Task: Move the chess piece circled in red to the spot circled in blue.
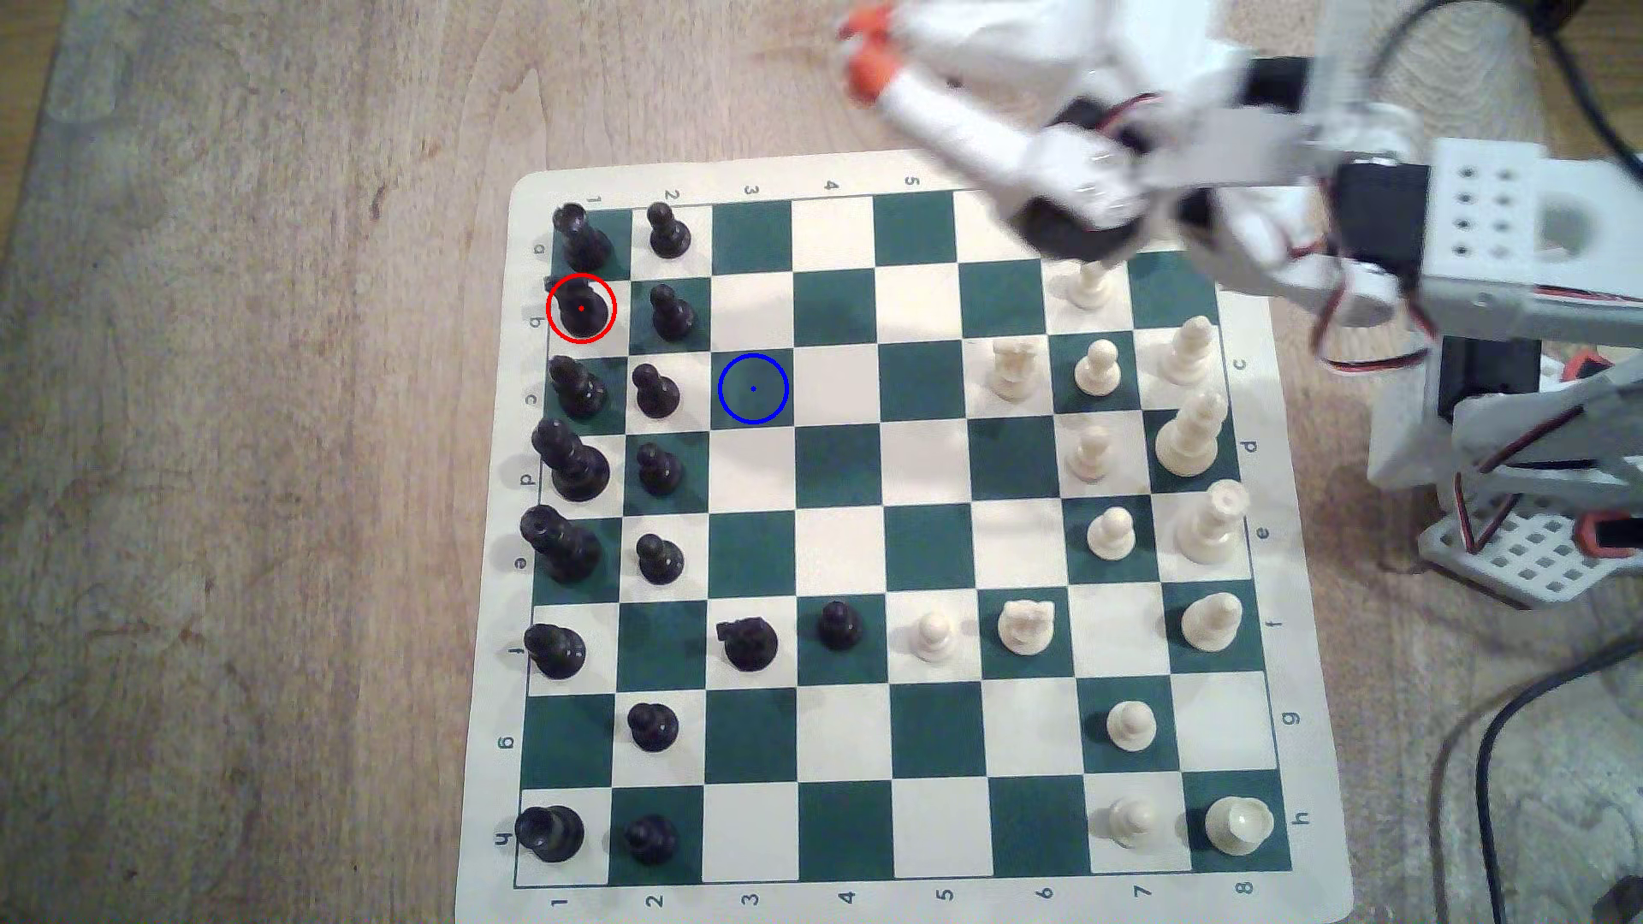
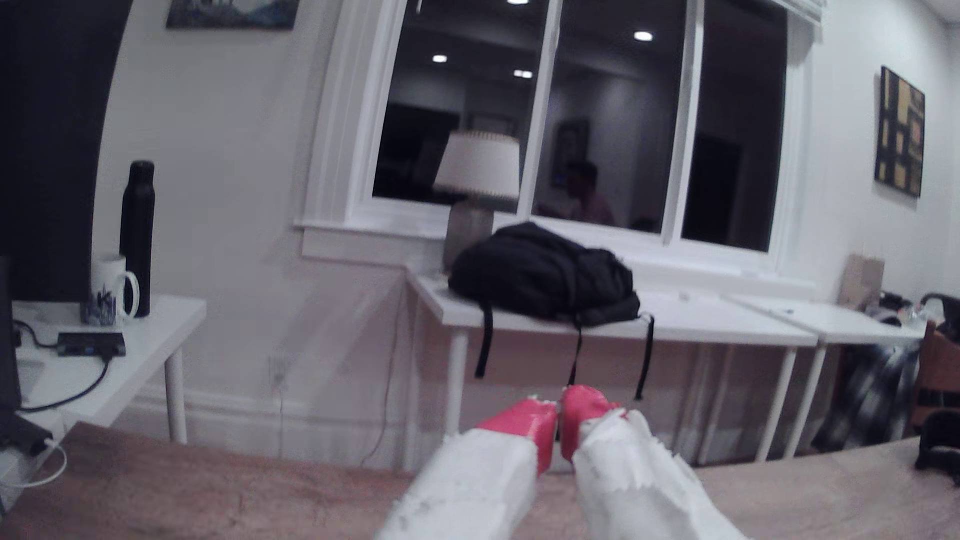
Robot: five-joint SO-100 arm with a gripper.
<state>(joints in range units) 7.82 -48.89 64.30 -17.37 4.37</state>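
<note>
The black knight circled in red (image 1: 581, 308) stands on the board's left column in the exterior view, second square from the far edge. The spot circled in blue (image 1: 753, 388) is a dark green square two columns to its right and one row nearer, with nothing on it. My gripper (image 1: 861, 49), white with orange tips, hangs blurred above the table beyond the board's far edge, well right of the knight. In the wrist view my gripper (image 2: 559, 410) has its red tips touching, holding nothing, pointing out into the room.
Black pieces line the chessboard's (image 1: 889, 533) left two columns, with a second black knight (image 1: 749, 641) and a black pawn (image 1: 837, 625) nearer the middle. Cream pieces (image 1: 1102, 533) fill the right side. The arm's base (image 1: 1511, 355) and cables sit at the exterior view's right.
</note>
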